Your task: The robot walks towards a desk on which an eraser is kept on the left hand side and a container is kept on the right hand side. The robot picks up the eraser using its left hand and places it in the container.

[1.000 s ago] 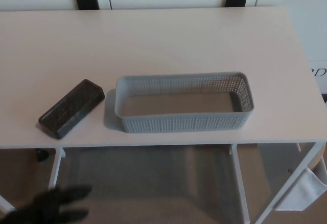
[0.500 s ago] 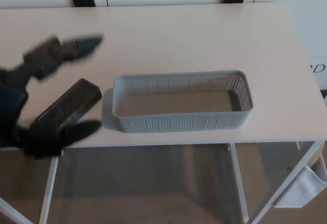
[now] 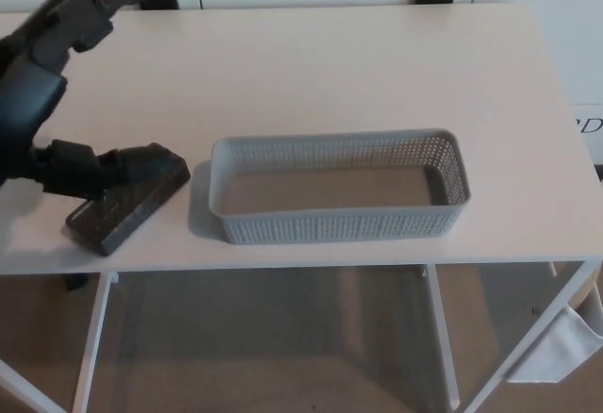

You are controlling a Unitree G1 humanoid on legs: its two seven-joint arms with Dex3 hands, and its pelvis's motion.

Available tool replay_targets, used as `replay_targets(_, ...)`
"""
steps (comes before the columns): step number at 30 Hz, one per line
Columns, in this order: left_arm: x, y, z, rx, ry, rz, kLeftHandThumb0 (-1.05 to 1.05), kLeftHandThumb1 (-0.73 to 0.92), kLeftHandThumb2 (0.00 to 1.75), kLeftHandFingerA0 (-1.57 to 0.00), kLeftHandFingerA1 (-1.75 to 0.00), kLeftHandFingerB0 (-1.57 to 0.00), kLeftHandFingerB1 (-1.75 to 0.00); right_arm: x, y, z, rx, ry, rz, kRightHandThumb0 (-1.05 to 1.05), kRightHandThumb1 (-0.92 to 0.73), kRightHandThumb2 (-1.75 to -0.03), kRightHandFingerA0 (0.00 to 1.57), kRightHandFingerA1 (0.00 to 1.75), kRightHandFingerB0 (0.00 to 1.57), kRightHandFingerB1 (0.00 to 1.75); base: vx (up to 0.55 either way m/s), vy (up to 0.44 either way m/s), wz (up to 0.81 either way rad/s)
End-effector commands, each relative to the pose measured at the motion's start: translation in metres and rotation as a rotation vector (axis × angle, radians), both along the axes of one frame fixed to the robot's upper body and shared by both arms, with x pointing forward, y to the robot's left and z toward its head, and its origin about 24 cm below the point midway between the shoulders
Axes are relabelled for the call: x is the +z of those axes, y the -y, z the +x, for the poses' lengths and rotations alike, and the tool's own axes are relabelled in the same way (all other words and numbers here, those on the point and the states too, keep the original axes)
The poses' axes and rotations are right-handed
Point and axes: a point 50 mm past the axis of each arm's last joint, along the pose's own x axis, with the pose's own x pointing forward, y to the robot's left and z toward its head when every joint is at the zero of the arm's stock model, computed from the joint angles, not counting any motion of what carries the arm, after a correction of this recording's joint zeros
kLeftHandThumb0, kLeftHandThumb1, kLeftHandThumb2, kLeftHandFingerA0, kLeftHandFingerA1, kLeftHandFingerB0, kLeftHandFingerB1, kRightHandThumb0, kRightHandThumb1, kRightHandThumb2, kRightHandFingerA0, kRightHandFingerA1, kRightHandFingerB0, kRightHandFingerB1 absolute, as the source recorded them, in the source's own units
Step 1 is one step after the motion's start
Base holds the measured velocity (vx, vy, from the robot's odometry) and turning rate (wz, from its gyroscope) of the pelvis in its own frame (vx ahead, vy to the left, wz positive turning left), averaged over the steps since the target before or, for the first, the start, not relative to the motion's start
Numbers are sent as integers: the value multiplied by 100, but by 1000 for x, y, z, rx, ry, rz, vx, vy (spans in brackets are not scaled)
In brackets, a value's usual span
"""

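Our left robot hand [image 3: 47, 102] is spread wide above the near-left part of the surface [image 3: 311, 64], holding nothing: two fingers point up and away over the far edge, while the thumb reaches low across the dark eraser [image 3: 127, 198]. We cannot tell whether the thumb touches the eraser or only hangs over it. That eraser lies flat and slanted near the front edge, its upper end just beside the left end of the grey container [image 3: 339, 201] without touching it. The container sits lengthwise toward the right, perforated walls upright, nothing inside. Our right robot hand does not show.

We judge the reach for the eraser to be in hand, with no grasp made yet. Next we would need to lower the fingers onto the far long side, bring the thumb against the near one, close firmly, then lift and carry it right, clearing the container wall before letting go.
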Motion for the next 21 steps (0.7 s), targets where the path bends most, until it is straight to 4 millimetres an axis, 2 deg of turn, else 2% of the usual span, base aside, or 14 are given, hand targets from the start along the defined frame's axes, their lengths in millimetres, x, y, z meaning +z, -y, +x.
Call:
replay_targets(1,-52,-61,31,606,-180,626,-57,38,70,0,0,-3,-11,1,5,1,15,-5,-19,-43,-51,-55,86,55,74,51,0,0,0)
replay_targets(14,-86,-63,28,647,-297,720,-63,40,71,0,0,0,-7,1,4,1,23,-9,-30,-45,-51,-55,87,55,75,51,0,0,0)
replay_targets(21,-95,-59,25,652,-307,754,-61,38,69,0,0,0,-6,0,5,-2,9,-17,-18,-44,-50,-55,87,56,75,52,0,0,0)
